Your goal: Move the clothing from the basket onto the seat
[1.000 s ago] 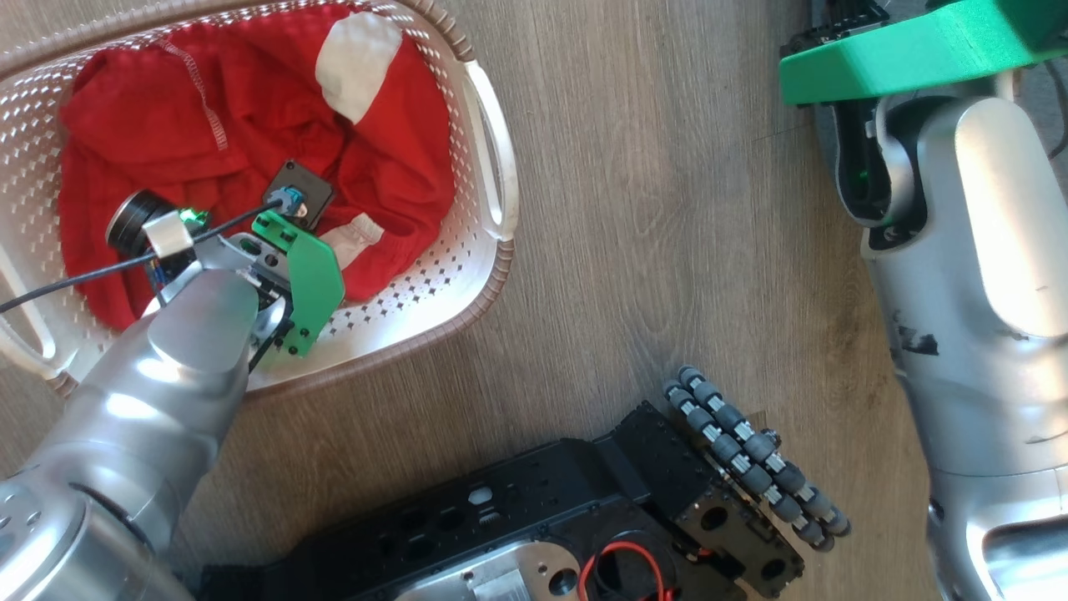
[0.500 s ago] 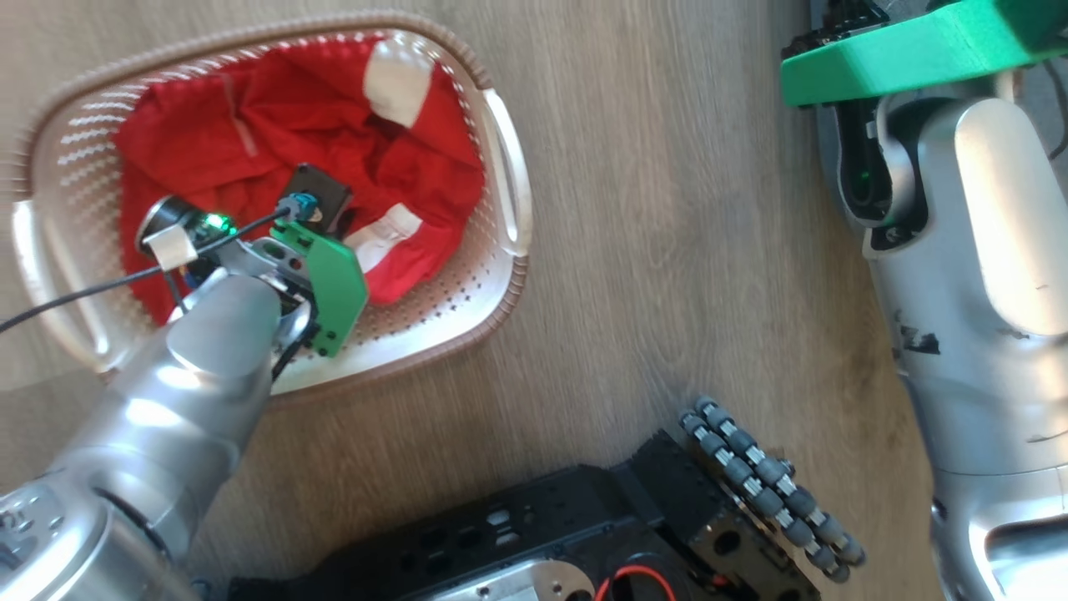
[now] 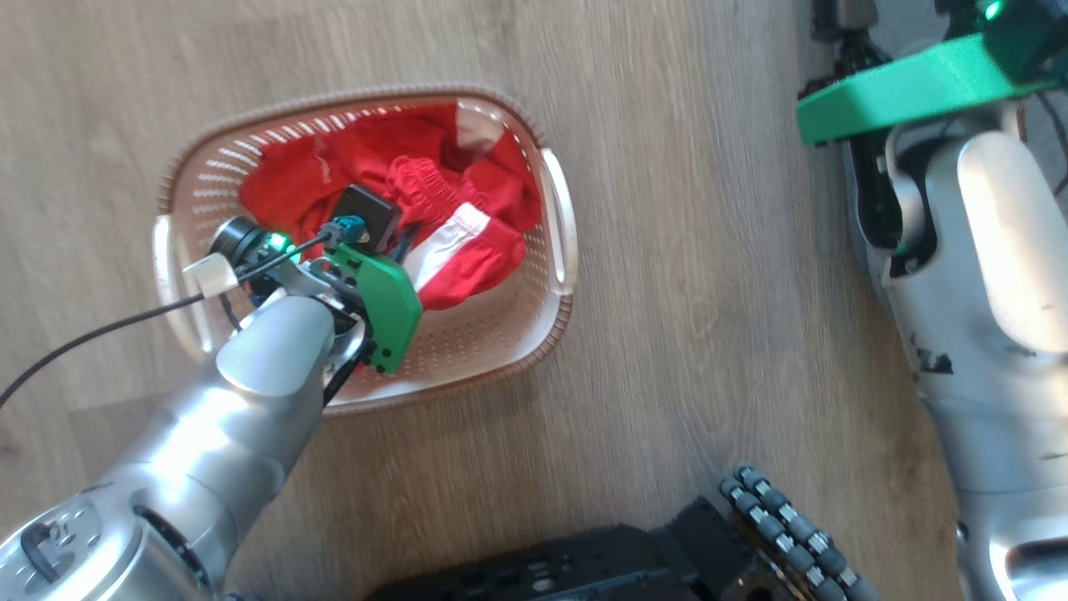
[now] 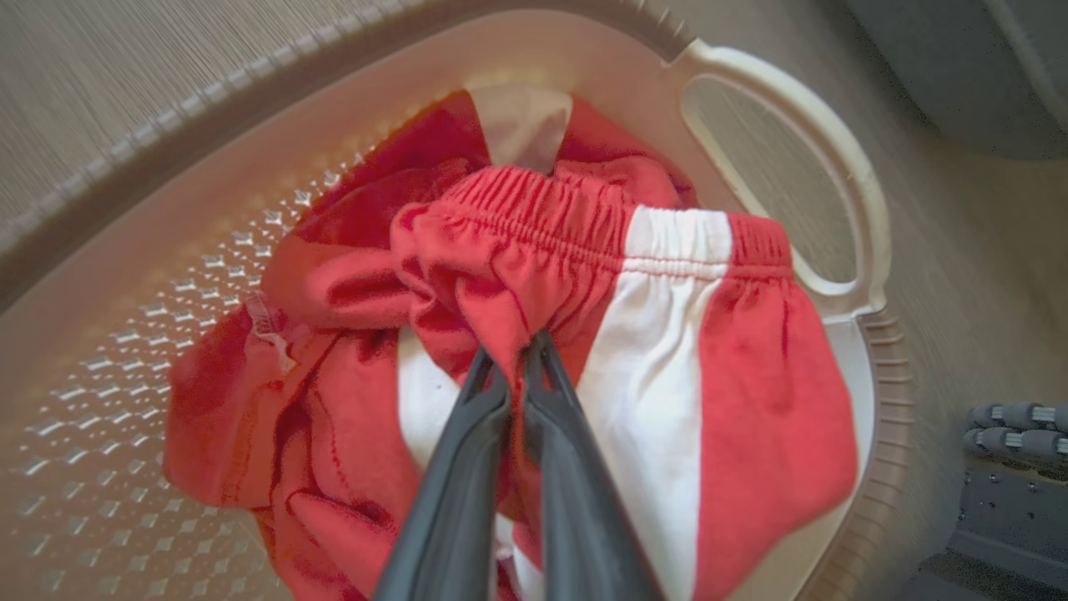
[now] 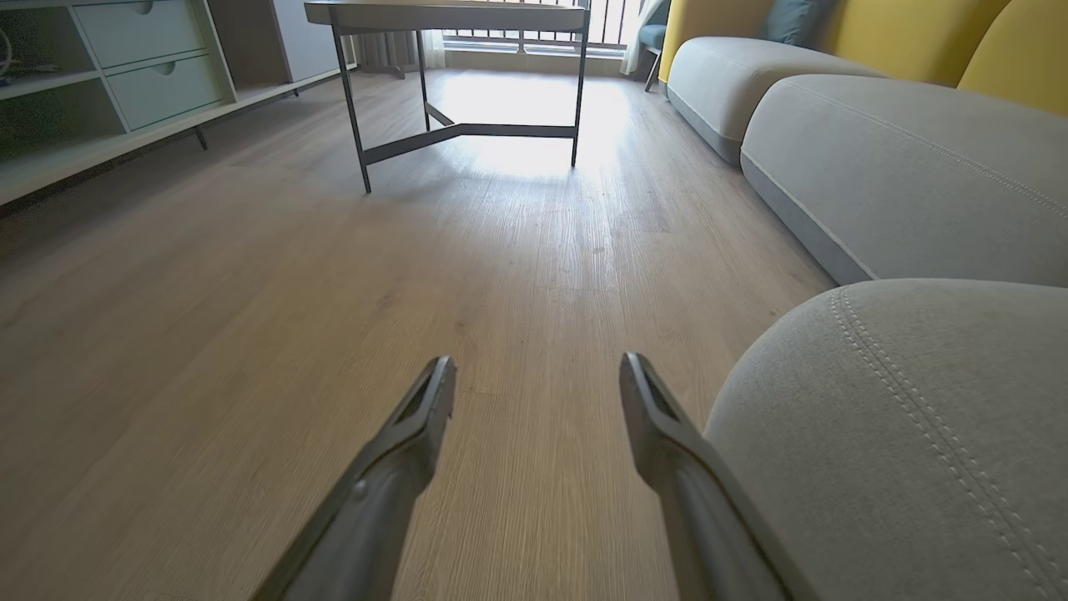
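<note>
The clothing (image 4: 667, 334), bright red with a white band and a gathered elastic edge, lies bunched inside the basket (image 3: 501, 367). The basket (image 4: 834, 167) is cream and perforated with a brown rim, and it stands on the wooden floor. My left gripper (image 4: 513, 351) is shut on a fold of the clothing just below the elastic edge, lifting it off the heap. In the head view my left arm (image 3: 267, 359) reaches into the basket. My right gripper (image 5: 534, 376) hangs open above the floor, with the grey seat (image 5: 901, 434) close on its right.
My dark wheeled base (image 3: 634, 559) is near the basket. In the right wrist view, a metal-legged table (image 5: 450, 50) stands ahead, a low shelf unit (image 5: 100, 83) on the left, and more grey sofa cushions (image 5: 901, 150) with yellow backs on the right. My right arm (image 3: 993, 275) is on the right.
The head camera has pulled back, so the basket looks smaller and nearer the middle. The clothing has been gathered and drawn upward by my left gripper. The right arm has risen and turned a little.
</note>
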Controlling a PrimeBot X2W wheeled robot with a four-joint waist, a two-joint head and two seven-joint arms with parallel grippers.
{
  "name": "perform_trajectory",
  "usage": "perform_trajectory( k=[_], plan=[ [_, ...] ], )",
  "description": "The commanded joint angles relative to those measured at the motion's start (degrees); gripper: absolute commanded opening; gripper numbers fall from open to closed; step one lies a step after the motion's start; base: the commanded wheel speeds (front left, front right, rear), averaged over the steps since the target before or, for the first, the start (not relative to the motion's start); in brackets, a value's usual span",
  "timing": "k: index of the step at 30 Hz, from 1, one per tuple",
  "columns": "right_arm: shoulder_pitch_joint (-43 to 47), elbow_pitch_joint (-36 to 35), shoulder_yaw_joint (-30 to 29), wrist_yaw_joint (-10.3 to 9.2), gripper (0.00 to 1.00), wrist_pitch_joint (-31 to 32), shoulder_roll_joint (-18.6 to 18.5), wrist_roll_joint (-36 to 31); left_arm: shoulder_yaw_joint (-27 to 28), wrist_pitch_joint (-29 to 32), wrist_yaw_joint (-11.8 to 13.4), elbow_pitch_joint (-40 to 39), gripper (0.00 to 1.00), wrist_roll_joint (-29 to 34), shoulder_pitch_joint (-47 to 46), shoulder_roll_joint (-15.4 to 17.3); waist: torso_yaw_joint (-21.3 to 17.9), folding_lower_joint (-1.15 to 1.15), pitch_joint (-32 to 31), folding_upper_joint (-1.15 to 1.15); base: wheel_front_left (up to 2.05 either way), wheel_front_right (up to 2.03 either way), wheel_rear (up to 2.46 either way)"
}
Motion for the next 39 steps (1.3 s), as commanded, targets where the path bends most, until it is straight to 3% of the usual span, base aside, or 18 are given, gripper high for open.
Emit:
perform_trajectory(
  k=[1,20,39],
  plan=[
    [2.80,-1.10,0.30,0.40,1.00,-0.27,-0.35,0.21,1.66,-0.68,0.04,-2.14,0.00,-0.65,1.29,0.02,2.40,0.00,-3.66,0.00,0.00,0.00,0.00],
    [11.47,3.27,0.72,0.40,1.00,-0.27,-2.72,2.21,19.87,-0.72,0.85,-19.91,0.00,8.77,10.60,0.48,8.65,0.00,-22.12,0.00,0.00,0.00,0.00],
    [18.92,6.37,1.76,0.40,1.00,-0.27,-3.54,3.99,34.34,-0.72,0.24,-35.66,0.00,18.17,13.90,-0.59,11.58,0.00,-33.65,0.00,0.00,0.00,0.00]
  ],
)
